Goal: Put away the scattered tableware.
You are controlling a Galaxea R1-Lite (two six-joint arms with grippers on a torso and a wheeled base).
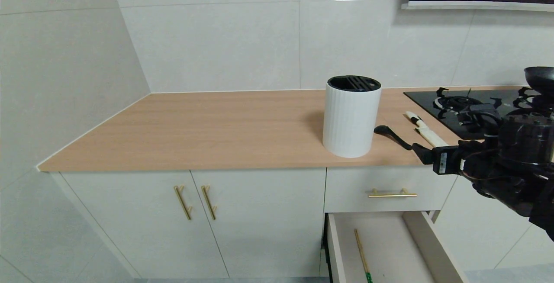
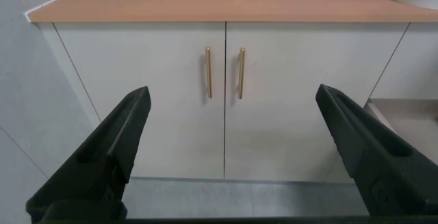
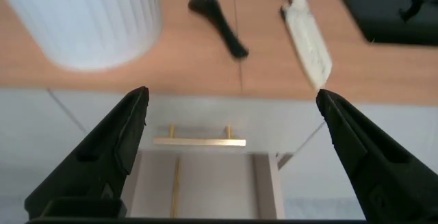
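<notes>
A light wooden desk [image 1: 207, 127] runs along a white tiled wall. On it stands a white ribbed cylindrical holder with a black slotted top [image 1: 351, 118], upright, near the front edge. Just to its right lies a black spoon [image 1: 391, 136] with its bowl towards the holder and its handle pointing to the desk's front edge. Beside the spoon, a little further right, lies a knife with a cream blade and a white-and-black handle [image 1: 426, 132], between the spoon and a black gas hob [image 1: 467, 105]. Spoon and knife lie apart, not touching.

Below the desk's front edge, under a drawer front with a gold bar handle [image 1: 392, 194], a white drawer [image 1: 426, 248] stands pulled open. Inside it lies a slim wooden chopstick with a green end [image 1: 362, 255].

The right end effector [image 1: 426, 153] hangs at the desk's front edge, above the open drawer and in front of the spoon and knife. Its fingers are spread wide and hold nothing.

The left end effector [image 2: 233, 97] is low, facing two white cabinet doors with gold vertical handles [image 2: 224, 73] under the desk. It too is released, with its fingers wide apart and nothing between them.
</notes>
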